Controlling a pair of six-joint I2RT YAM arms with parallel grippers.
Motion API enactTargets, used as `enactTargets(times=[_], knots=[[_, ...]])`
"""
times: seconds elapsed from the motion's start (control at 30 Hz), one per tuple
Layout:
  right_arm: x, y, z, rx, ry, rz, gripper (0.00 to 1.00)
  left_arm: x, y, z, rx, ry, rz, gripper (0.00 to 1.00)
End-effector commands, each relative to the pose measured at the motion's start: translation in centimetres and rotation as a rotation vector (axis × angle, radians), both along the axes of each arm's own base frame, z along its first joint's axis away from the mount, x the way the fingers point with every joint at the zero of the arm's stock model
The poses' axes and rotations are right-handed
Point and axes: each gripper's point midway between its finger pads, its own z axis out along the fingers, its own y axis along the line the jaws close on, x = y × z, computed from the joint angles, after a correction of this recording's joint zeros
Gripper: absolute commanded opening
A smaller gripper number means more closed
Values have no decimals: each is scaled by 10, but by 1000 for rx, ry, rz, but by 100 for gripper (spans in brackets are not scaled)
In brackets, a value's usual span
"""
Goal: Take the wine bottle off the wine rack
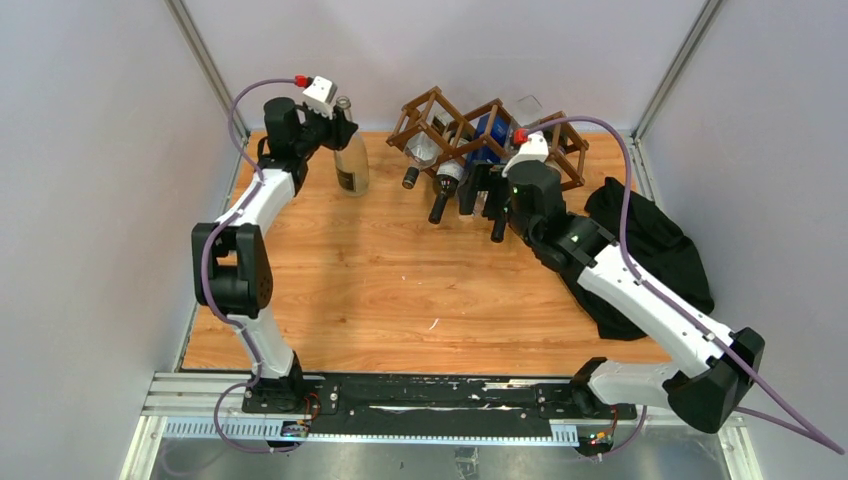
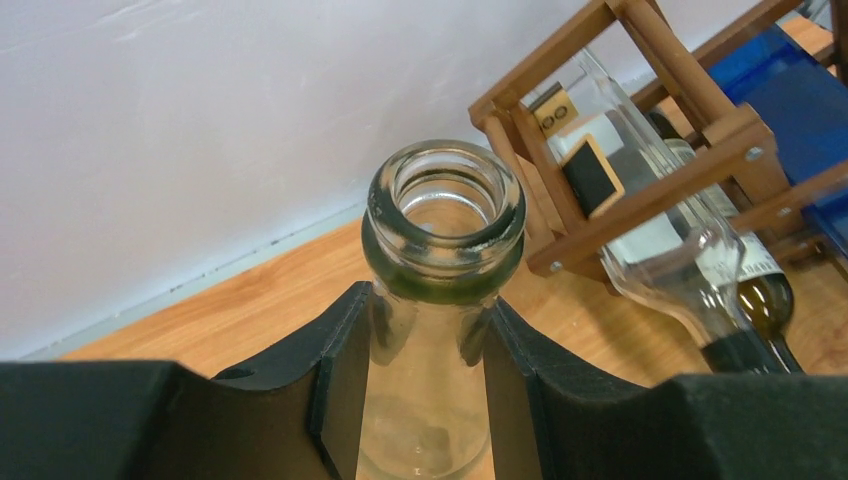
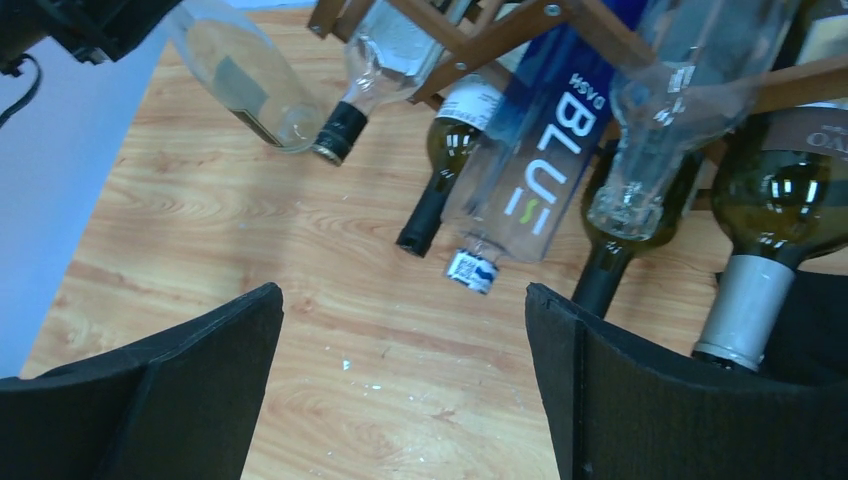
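The dark brown wooden wine rack (image 1: 440,112) stands at the back of the table and holds several bottles with their necks pointing towards me. A clear wine bottle (image 1: 350,160) is held upright just above the table, left of the rack. My left gripper (image 1: 335,125) is shut on its neck, just under the lip (image 2: 445,215), with both fingers (image 2: 340,380) against the glass. My right gripper (image 1: 500,205) is open and empty, well above the table in front of the rack. Its fingers (image 3: 600,390) sit just short of a blue bottle (image 3: 545,150) and a dark-necked bottle (image 3: 430,210).
A black cloth (image 1: 650,250) lies bunched at the right side under my right arm. White walls close in the back and both sides. A silver-foiled bottle neck (image 3: 735,310) juts out beside my right finger. Bare wood (image 1: 400,280) fills the table's middle and front.
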Motion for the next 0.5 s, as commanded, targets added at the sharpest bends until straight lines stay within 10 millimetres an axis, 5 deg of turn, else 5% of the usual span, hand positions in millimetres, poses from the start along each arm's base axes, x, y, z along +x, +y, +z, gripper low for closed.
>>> enactTargets(times=[0.0, 0.47], knots=[[11, -14, -6, 14, 68, -44, 94, 18, -3, 115, -7, -367, -8, 0], [81, -60, -31, 42, 215, -224, 86, 53, -9, 81, -51, -311, -20, 0]])
